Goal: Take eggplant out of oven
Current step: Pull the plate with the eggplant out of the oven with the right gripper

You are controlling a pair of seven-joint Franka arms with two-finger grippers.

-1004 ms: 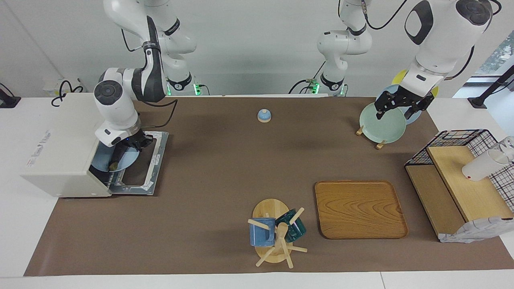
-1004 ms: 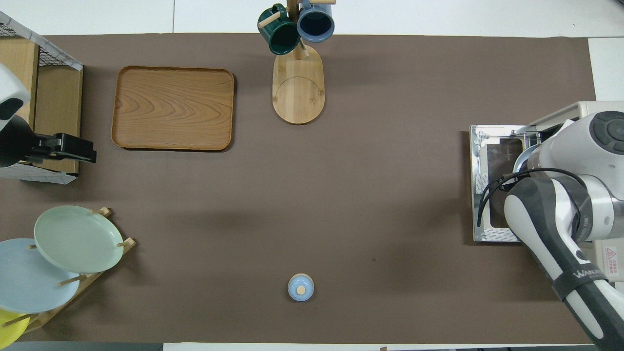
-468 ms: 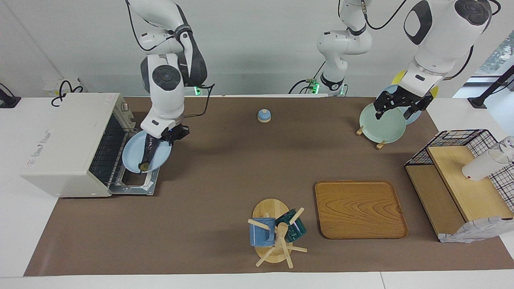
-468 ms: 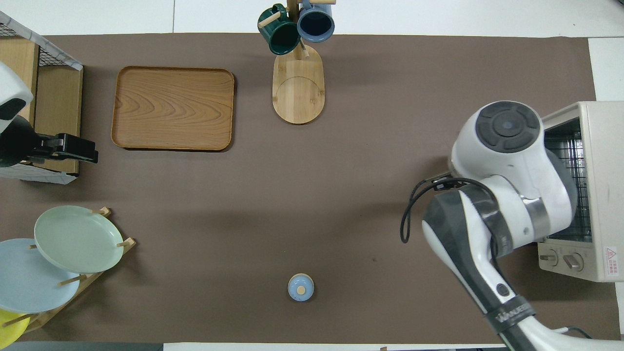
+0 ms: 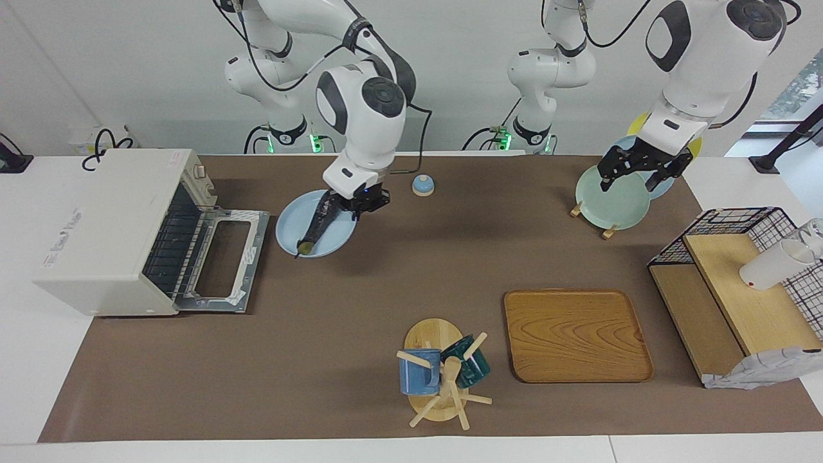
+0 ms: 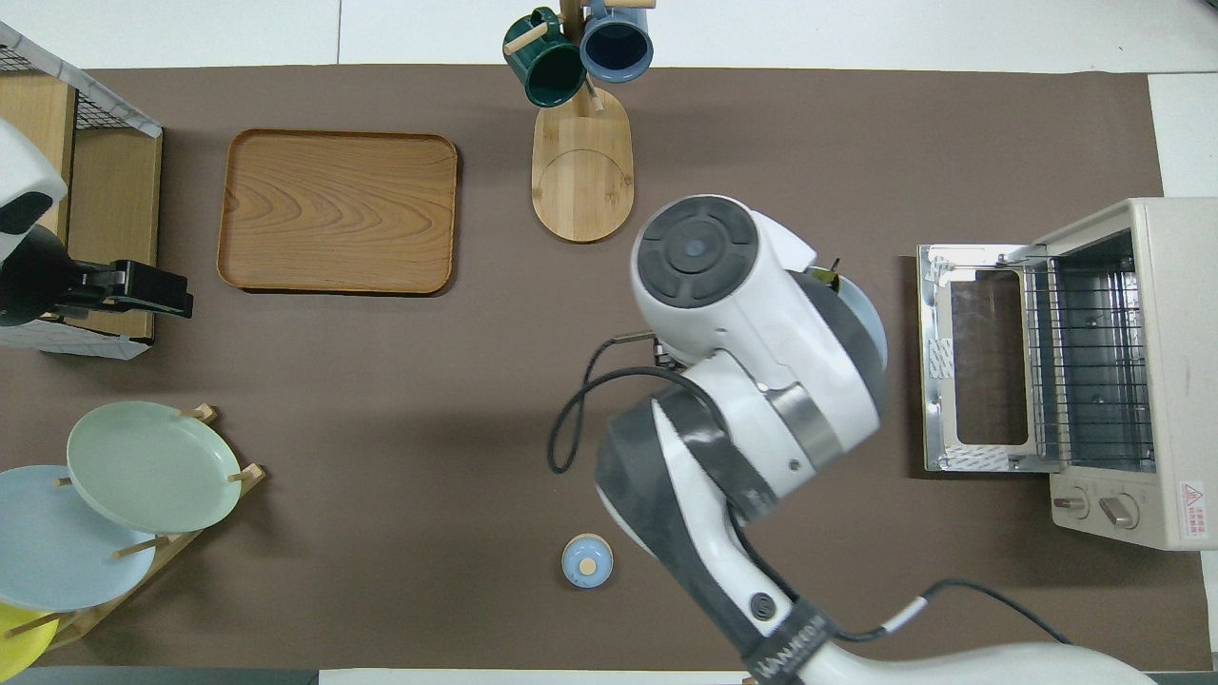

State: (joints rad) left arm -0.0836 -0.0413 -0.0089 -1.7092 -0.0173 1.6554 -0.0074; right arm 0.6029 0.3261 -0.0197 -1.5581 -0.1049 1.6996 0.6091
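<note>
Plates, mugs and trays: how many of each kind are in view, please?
Plates: 4 (blue serving plate under the eggplant, green plate, blue rack plate, yellow plate)
Mugs: 2 (blue mug, dark green mug)
Trays: 1 (wooden tray)
Total: 7

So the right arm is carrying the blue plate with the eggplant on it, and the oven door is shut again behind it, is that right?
Not quite. The oven door is still open, folded down flat with the wire rack exposed, as the facing view shows. The rest holds: the right gripper holds the blue plate by its rim, with the eggplant lying on it.
</note>
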